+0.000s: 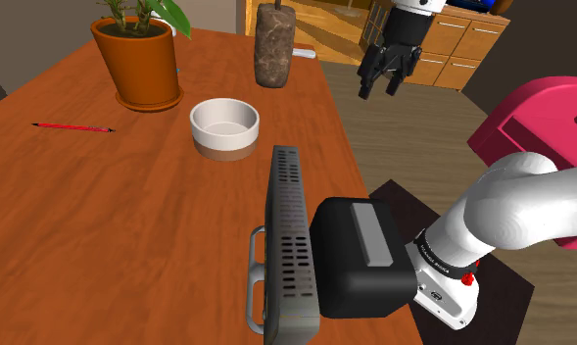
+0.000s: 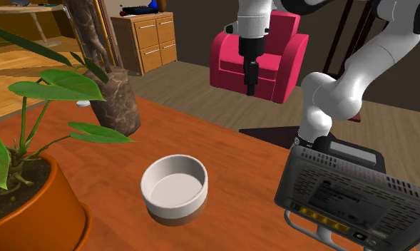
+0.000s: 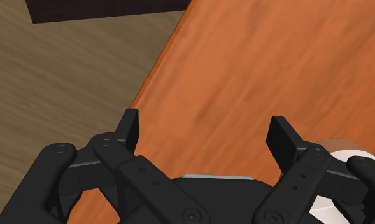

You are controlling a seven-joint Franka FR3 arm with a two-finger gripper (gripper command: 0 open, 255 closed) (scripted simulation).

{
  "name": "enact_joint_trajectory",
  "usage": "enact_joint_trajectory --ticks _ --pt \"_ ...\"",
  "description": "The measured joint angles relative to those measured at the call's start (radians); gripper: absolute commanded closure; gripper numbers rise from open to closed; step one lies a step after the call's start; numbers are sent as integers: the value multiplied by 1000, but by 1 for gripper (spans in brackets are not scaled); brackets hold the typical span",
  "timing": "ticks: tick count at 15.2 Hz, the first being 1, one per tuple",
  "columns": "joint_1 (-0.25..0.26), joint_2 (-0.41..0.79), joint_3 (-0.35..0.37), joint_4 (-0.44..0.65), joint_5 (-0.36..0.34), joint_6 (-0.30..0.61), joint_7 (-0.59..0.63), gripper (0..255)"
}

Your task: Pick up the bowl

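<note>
While the gripper (image 1: pixel 378 90) hangs w/ fingers spread wide, gripping nothing, up over the table (image 1: pixel 100 235) edge, the white bowl (image 1: pixel 224 125) sits on the wood, well apart from it, btwn the plant pot (image 1: pixel 139 64) & the grey router (image 1: pixel 288 235).

Bowl (image 1: pixel 224 125): white, tan-brown band at base, showing just past one of the black gripper (image 3: pixel 206 124) fingers (image 3: pixel 283 137). Table (image 1: pixel 100 216) between the fingers red-brown, streaked grain (floor (image 3: pixel 65 76) past the other finger dull olive-brown). Pot (image 1: pixel 137 64) orange, pencil (image 1: pixel 72 126) red, armchair (image 2: pixel 287 57) magenta.
</note>
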State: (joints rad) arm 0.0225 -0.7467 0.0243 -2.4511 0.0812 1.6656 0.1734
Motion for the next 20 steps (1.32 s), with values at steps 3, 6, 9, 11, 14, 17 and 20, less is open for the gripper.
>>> enact_joint_trajectory --ticks 3,6,9,11,14,17,20 --pt "6 38 17 8 9 36 15 0" --pt "16 126 50 37 21 108 44 0" --pt "26 222 88 75 29 181 80 0" --pt "32 288 113 106 30 225 107 0" --pt "39 402 151 174 22 286 151 0" --pt "44 508 182 233 4 345 193 0" --pt "48 613 206 312 -26 382 234 0"
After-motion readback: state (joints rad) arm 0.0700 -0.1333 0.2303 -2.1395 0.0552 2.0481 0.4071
